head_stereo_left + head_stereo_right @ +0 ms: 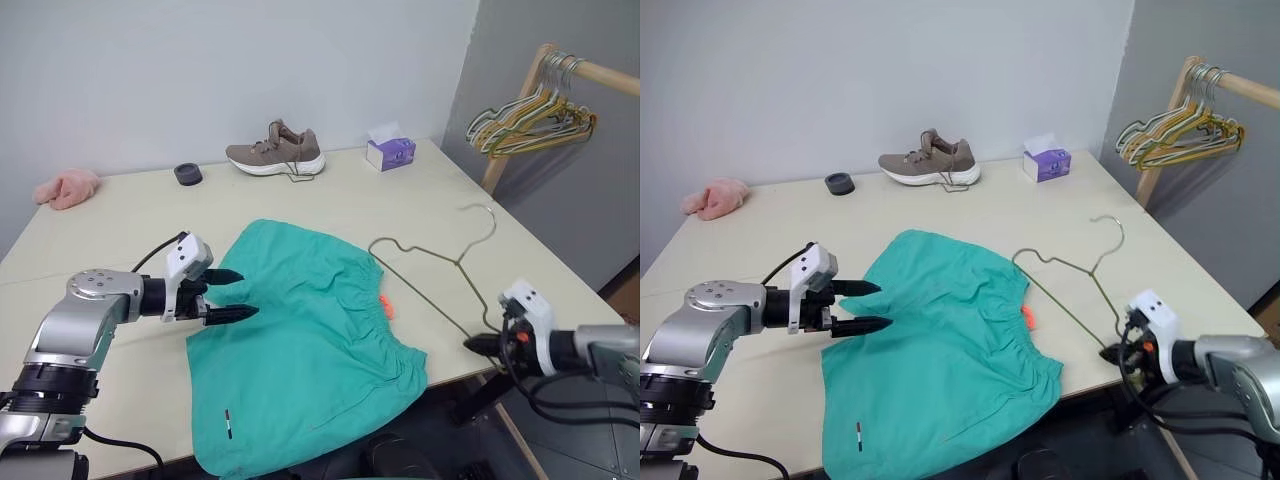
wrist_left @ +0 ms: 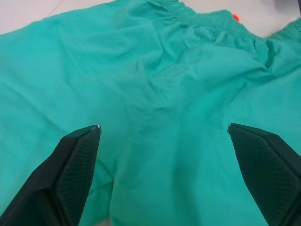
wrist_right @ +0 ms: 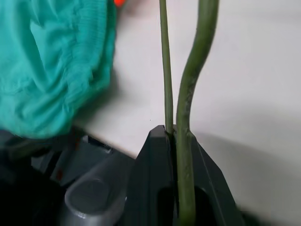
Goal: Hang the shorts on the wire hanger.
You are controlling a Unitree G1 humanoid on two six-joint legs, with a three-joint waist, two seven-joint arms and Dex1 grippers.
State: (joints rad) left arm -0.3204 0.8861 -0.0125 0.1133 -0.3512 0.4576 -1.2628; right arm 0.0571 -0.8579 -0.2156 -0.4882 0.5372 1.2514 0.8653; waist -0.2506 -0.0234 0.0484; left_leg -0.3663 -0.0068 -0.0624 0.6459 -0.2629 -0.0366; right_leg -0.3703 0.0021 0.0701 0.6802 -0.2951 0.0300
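Right end effector [image 1: 478, 344] pinched the thin olive-grey wire hanger [image 1: 430, 255] at the cream counter's [image 1: 130, 210] near edge, the triangle stretching away from it. Left end effector [image 1: 236, 296], fingers wide and empty, hovered at the flat-lying teal-green fabric shorts' [image 1: 310, 350] side.

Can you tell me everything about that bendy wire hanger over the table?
The wire hanger is one thin, bare, dark olive-grey wire bent into a triangle with a curved hook that points toward the back of the table. It is held up near the table's right edge. One corner reaches the gathered waistband of the teal shorts. The other corner, at the table's front edge, is pinched between the shut jaws of the right gripper, as the right wrist view shows close up.
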